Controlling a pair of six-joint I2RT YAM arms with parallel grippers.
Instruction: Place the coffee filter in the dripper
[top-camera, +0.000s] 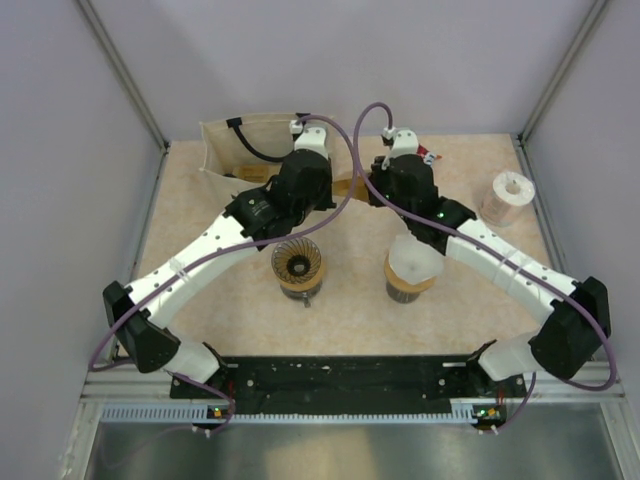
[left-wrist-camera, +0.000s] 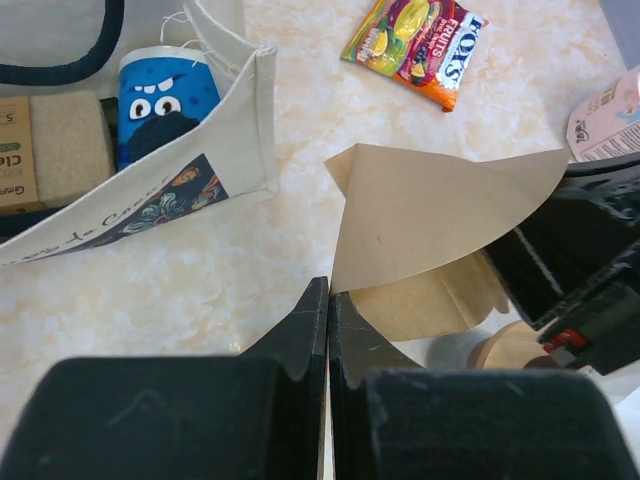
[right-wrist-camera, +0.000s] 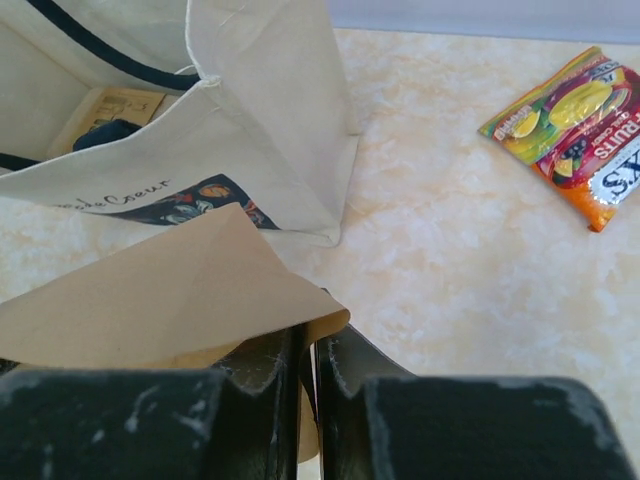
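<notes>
A tan paper coffee filter (left-wrist-camera: 430, 210) hangs folded above the table between my two grippers, also seen as the coffee filter (right-wrist-camera: 170, 290) and the coffee filter (top-camera: 346, 188). My left gripper (left-wrist-camera: 329, 292) is shut on the filter's lower corner. My right gripper (right-wrist-camera: 312, 335) is shut on its opposite edge, the paper caught between the jaws. The dripper (top-camera: 297, 264), a dark ribbed cone in a tan ring, stands on a cup nearer the arm bases, below and to the left of the filter, with nothing in it.
A cream tote bag (top-camera: 232, 148) holding boxes and a blue cup (left-wrist-camera: 165, 100) stands at the back left. A candy packet (right-wrist-camera: 575, 130) lies behind the grippers. A white translucent cone (top-camera: 412, 262) on a brown cup stands right of the dripper. A paper roll (top-camera: 507, 197) sits far right.
</notes>
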